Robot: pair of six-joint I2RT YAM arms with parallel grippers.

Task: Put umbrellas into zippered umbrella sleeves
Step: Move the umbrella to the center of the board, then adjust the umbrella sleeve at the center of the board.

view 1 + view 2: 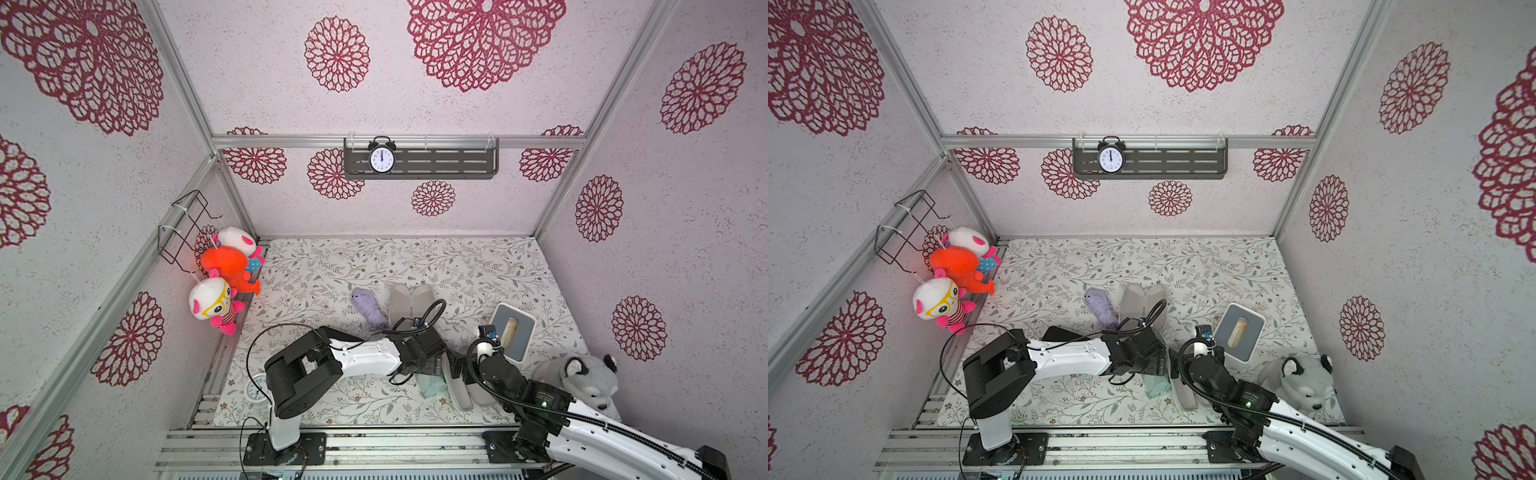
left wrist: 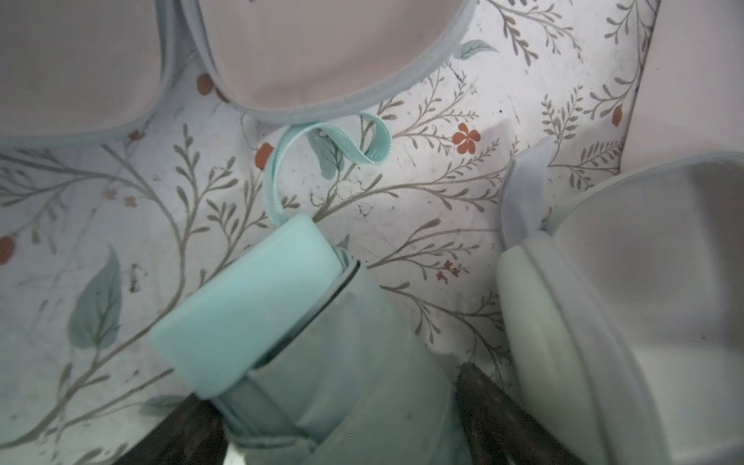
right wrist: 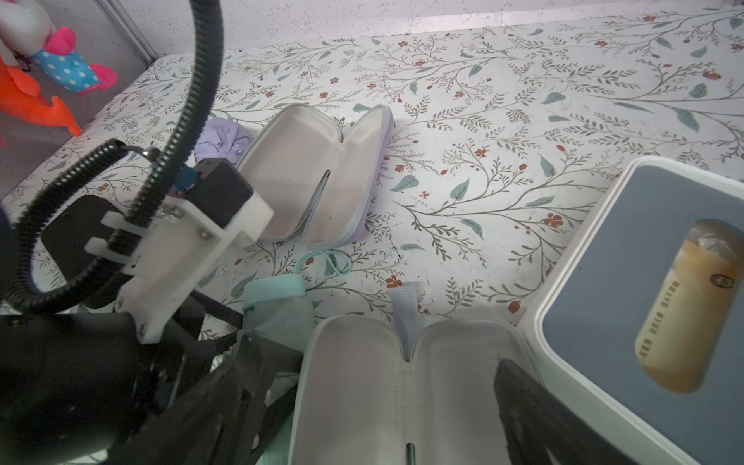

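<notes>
A: Count?
B: Two umbrellas, two open sleeves: lilac umbrella (image 1: pixel 368 307) beside lilac sleeve (image 3: pixel 318 173); mint umbrella (image 2: pixel 306 342) between jaws of left gripper (image 2: pixel 334 394), clamped or not unclear.
A: And right gripper (image 3: pixel 378 362)?
B: Spread wide over mint sleeve (image 3: pixel 362 414).

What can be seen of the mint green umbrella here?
The mint green umbrella is a folded soft fabric bundle with a smooth, hard-looking mint handle and a woven wrist loop at that end. It lies flat on the floral table, beside the open mint case, not in it. The left gripper's fingers flank its fabric body; contact is unclear.
</notes>
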